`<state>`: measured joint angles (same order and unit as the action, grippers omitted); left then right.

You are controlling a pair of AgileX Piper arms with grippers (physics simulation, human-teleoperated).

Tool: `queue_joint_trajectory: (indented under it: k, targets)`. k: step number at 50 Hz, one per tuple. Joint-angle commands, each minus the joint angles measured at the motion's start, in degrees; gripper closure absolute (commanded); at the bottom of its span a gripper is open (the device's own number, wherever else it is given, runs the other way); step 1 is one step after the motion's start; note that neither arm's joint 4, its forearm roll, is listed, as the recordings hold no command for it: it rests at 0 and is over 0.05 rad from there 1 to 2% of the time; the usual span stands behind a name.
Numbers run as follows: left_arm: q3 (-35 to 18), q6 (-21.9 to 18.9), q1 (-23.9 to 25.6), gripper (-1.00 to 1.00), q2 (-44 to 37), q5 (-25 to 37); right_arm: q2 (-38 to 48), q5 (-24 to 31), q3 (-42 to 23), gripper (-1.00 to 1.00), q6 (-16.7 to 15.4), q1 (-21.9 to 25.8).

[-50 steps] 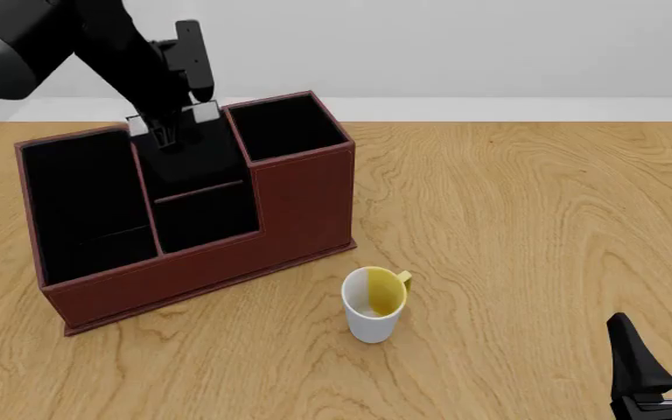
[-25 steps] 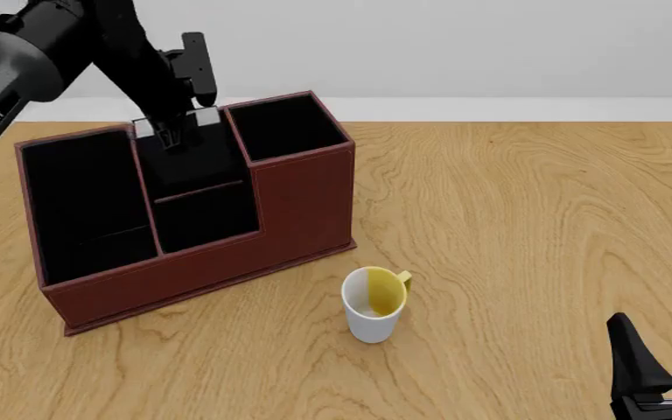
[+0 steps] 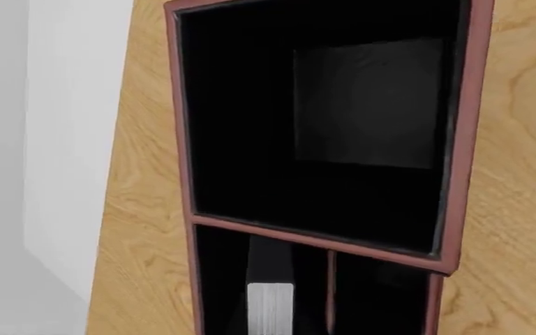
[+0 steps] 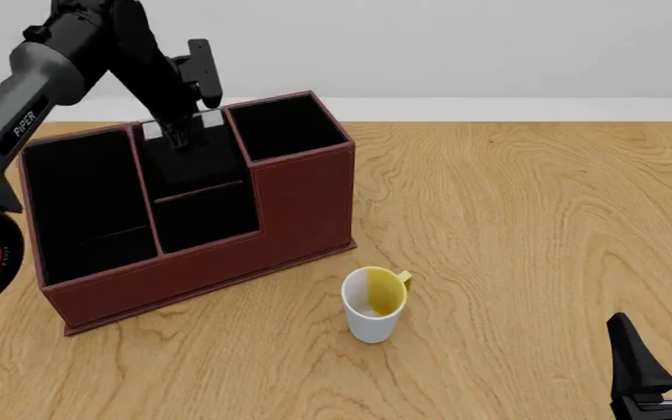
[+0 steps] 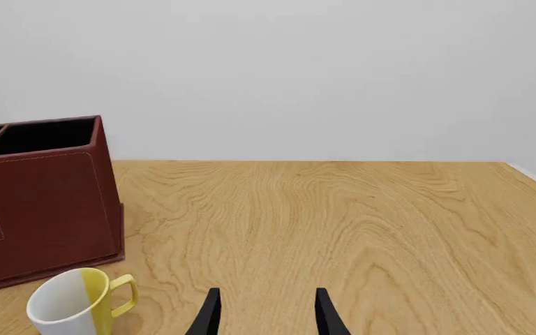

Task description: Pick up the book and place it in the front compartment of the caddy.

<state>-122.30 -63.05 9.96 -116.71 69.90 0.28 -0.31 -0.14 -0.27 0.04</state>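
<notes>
The reddish-brown caddy (image 4: 301, 206) stands at the left of the table. The black book shows its white page edge (image 4: 151, 130) at the rim of the rear small middle cell. My left gripper (image 4: 179, 133) sits on the book's top edge and looks shut on it. In the left wrist view the book (image 3: 270, 307) lies dead centre inside that small cell, beside the tall square cell's rim (image 3: 459, 139); the fingers blend into the black lining there. My right gripper (image 4: 667, 350) is open and empty at the near right, also seen in its own view (image 5: 268, 293).
A white-and-yellow mug (image 4: 371, 306) stands upright just in front of the caddy's right end; it also shows in the right wrist view (image 5: 72, 303) next to the caddy (image 5: 45, 202). Bare wooden tabletop (image 4: 523, 219) stretches to the right.
The left arm's upper links have swung to the right. The gripper and the book's top edge have shifted slightly right at the rear small cell. The right arm has not moved.
</notes>
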Motion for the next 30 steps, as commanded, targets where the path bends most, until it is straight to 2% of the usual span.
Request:
queue_joint_trajectory:
  k: [1,8,12,13,14,17,19,23,30]
  targets:
    - [-3.7,-2.1,-1.9,1.00,-4.9,0.0,0.0,0.0,0.0,-1.00,0.0,0.0]
    - [-5.1,-1.0,-1.6,1.00,-7.0,0.0,0.0,0.0,0.0,-1.00,0.0,0.0]
    - [-7.3,-1.9,-2.7,1.00,-8.7,0.0,0.0,0.0,0.0,-1.00,0.0,0.0]
    - [-9.1,-3.0,-3.8,1.00,-9.8,0.0,0.0,0.0,0.0,-1.00,0.0,0.0]
    - [-10.1,-3.5,-4.1,-1.00,-10.2,0.0,0.0,0.0,0.0,-1.00,0.0,0.0]
    - [-9.4,-3.6,-4.3,-1.00,-10.3,0.0,0.0,0.0,0.0,-1.00,0.0,0.0]
    - [-11.6,-3.7,-5.1,-1.00,-11.4,0.0,0.0,0.0,0.0,-1.00,0.0,0.0]
    - [-12.3,-5.3,-6.2,-1.00,-12.2,0.0,0.0,0.0,0.0,-1.00,0.0,0.0]
    - [-12.4,-5.3,-6.5,-1.00,-12.6,0.0,0.0,0.0,0.0,-1.00,0.0,0.0]
